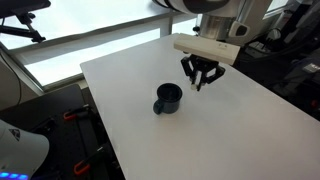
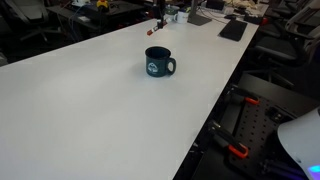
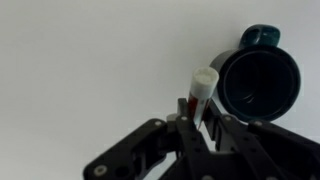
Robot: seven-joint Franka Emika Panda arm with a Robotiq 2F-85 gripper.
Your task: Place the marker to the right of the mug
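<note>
While the gripper (image 1: 200,85) clamps the marker (image 3: 201,88) (white-capped), the mug (image 1: 168,98) stands well inside the table (image 1: 240,130) edges.

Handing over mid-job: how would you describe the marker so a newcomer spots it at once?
On the white table stands a dark mug, and the gripper hangs just beside it. The marker is the slim stick clamped between the gripper's fingers. Its red body and white cap set it apart from the black gripper and the dark mug.

White robot arm (image 1: 215,12), pale boxy wrist block (image 1: 205,48), blk jointed end effector (image 1: 200,84)
</note>
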